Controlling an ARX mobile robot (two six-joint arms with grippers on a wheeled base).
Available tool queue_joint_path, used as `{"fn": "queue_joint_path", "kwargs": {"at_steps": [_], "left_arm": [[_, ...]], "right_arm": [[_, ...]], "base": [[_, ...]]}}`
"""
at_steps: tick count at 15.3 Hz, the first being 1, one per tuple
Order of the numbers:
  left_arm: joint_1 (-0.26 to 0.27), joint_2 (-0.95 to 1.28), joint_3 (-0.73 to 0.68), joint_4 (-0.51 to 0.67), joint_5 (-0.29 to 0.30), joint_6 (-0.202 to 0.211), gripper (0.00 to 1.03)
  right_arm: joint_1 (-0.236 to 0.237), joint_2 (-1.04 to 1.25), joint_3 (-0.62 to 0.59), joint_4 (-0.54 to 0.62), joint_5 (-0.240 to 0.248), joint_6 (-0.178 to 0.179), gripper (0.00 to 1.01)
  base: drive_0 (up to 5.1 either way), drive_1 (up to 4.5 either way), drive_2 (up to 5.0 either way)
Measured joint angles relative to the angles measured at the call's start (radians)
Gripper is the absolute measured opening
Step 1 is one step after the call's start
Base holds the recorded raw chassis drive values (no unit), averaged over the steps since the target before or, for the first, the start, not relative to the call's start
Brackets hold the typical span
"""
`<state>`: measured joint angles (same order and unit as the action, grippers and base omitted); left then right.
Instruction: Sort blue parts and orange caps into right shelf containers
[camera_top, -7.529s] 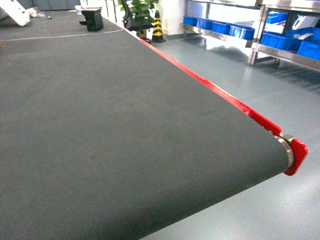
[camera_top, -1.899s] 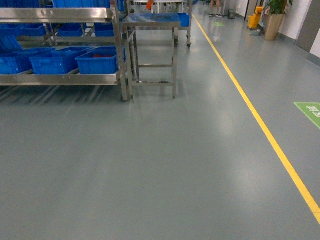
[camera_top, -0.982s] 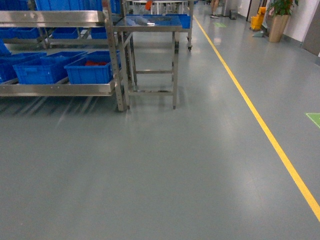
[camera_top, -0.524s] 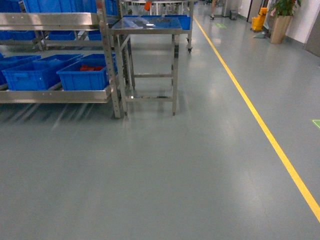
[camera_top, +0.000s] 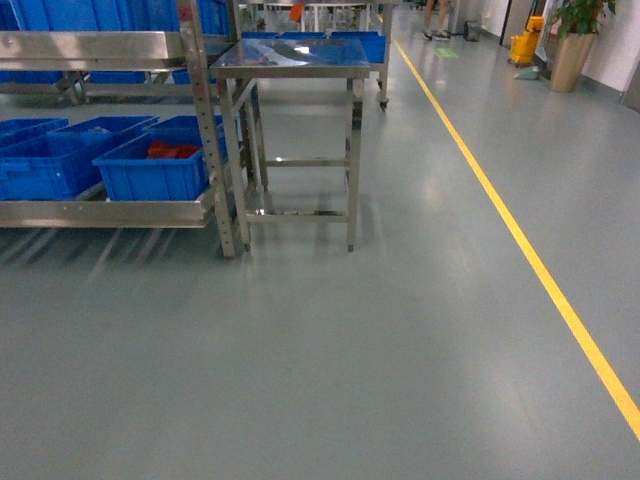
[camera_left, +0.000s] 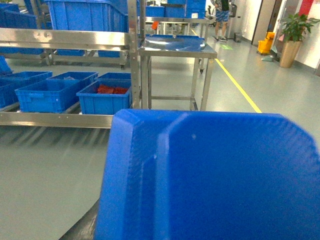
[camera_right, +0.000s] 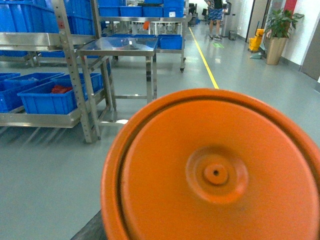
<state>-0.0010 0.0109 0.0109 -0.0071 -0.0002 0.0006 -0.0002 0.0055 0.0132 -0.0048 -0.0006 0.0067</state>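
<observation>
- Compared with half a second earlier, the head view had drawn nearer to the rack (camera_top: 205, 130) and the steel table (camera_top: 290, 60), both sitting larger and lower in the picture; the conveyor belt seen at the start was gone from view.
- On the rack's lower shelf (camera_top: 100, 212) stood a row of blue crates (camera_top: 40, 165), side by side; the rightmost crate (camera_top: 150, 175), nearest the rack's upright, held something red-orange.
- More crates sat on the upper shelf (camera_top: 90, 45).
- The table stood just right of the rack, its top bare and shining.
- A yellow line (camera_top: 520, 240) ran along the grey floor (camera_top: 330, 370) to the right, and a potted plant (camera_top: 575, 40) stood by the far wall.
- Neither gripper showed in the head view.
- The left wrist view was mostly filled by a blue part (camera_left: 210, 175), close to the lens; the fingers were hidden, so whether they clamped it could not be told.
- The right wrist view was likewise filled by a round orange cap (camera_right: 215, 170) with a small hole at its centre; that gripper's state could not be told either.
</observation>
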Motion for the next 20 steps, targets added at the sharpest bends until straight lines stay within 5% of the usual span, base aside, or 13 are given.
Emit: {"fn": "queue_joint_path", "kwargs": {"at_steps": [20], "left_arm": [[0.0, 0.0, 0.0, 0.0, 0.0, 0.0, 0.42]], "right_arm": [[0.0, 0.0, 0.0, 0.002, 0.0, 0.0, 0.44]], "base": [[0.0, 4.16, -4.2]]}}
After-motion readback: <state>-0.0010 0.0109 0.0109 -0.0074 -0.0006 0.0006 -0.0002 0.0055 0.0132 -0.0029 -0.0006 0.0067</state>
